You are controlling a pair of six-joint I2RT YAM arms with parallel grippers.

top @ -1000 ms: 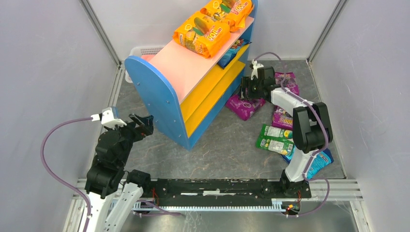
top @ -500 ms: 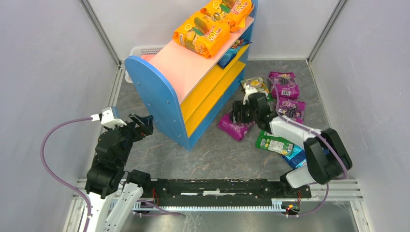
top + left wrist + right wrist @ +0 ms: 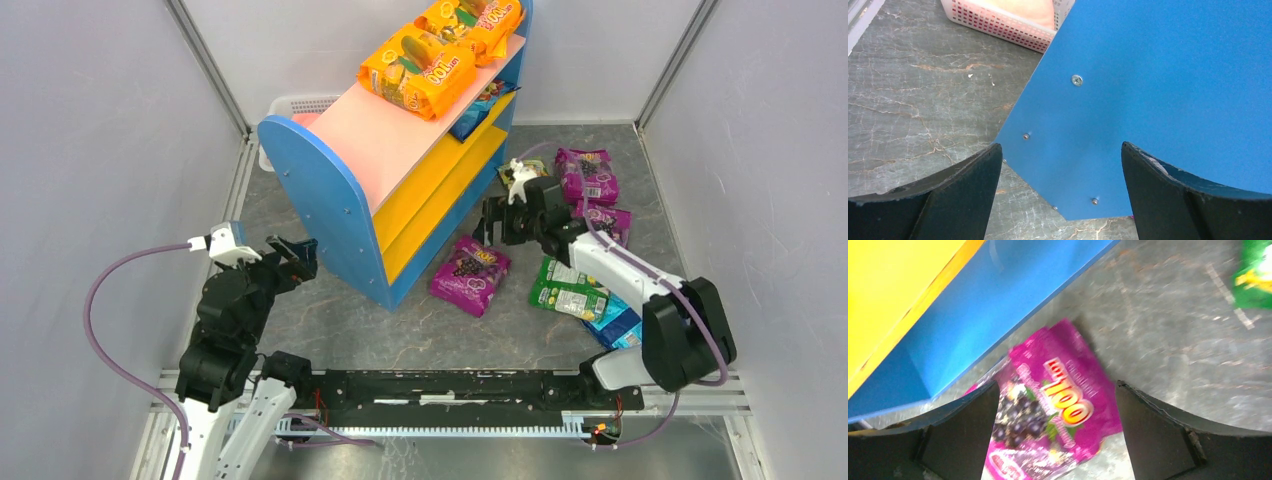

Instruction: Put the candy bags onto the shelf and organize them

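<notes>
Top external view, contents: shelf (image 3: 370, 140) at 12 o'clock on the table, with two orange candy bags (image 3: 417, 70) on its pink top and a blue bag (image 3: 478, 108) on the upper yellow board. A purple bag (image 3: 470, 273) lies flat at 5 o'clock of the shelf, near its base. The right gripper (image 3: 490, 228) is at 1 o'clock of that bag, jaws wide apart and empty. The left gripper (image 3: 295, 257) is at 7 o'clock of the shelf, jaws spread and empty, facing the blue side panel (image 3: 1158, 75). Loose bags (image 3: 568, 290) lie at 3 o'clock.
</notes>
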